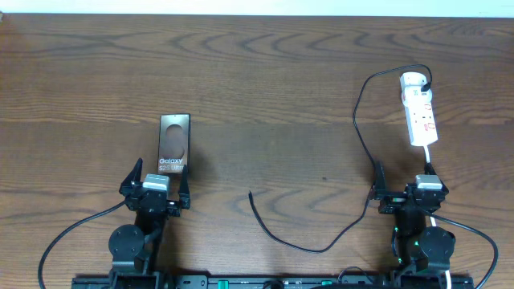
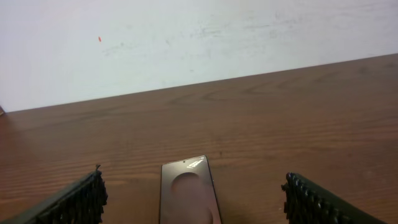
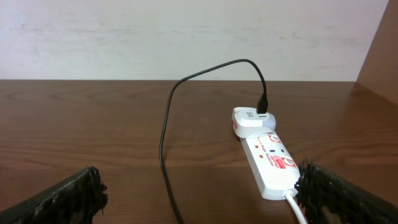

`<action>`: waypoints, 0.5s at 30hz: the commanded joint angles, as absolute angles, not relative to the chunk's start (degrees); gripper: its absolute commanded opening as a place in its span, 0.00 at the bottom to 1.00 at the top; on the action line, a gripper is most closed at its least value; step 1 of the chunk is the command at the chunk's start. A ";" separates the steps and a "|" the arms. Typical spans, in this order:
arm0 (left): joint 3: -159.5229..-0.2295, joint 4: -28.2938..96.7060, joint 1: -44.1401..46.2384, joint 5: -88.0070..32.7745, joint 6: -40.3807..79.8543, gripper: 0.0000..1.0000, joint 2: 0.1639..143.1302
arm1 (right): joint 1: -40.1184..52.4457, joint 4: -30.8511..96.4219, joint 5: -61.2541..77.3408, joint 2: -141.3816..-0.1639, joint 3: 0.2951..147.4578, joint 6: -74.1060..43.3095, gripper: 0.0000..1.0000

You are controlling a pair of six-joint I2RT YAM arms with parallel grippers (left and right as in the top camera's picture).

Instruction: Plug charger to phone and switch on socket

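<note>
Left jaws gaped high above the table, short of the phone (image 1: 173,136), and right jaws gaped just short of the socket (image 1: 419,112), the free tip of the charger (image 3: 162,137) lying on open surface (image 1: 265,96) between them.

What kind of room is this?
Probably a robot lab bench: a wooden table against a plain white wall, with a robot's left gripper and right gripper at its edge.

Phone (image 1: 173,144) flat, unplugged; charger (image 1: 320,250) tip loose; socket (image 1: 421,112) far right
</note>
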State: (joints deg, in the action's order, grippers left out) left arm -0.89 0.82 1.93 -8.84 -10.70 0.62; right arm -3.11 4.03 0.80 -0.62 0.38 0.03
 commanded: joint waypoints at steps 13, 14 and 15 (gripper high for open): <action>-15.46 2.85 1.76 -10.90 -1.37 0.88 7.27 | -3.33 4.29 0.56 -0.43 0.32 -0.38 0.99; -19.51 4.69 1.56 -10.90 -1.37 0.88 10.98 | -3.33 4.29 0.56 -0.43 0.32 -0.38 0.99; -24.69 7.64 1.37 -10.90 -1.37 0.88 16.14 | -3.33 4.29 0.56 -0.43 0.32 -0.38 0.99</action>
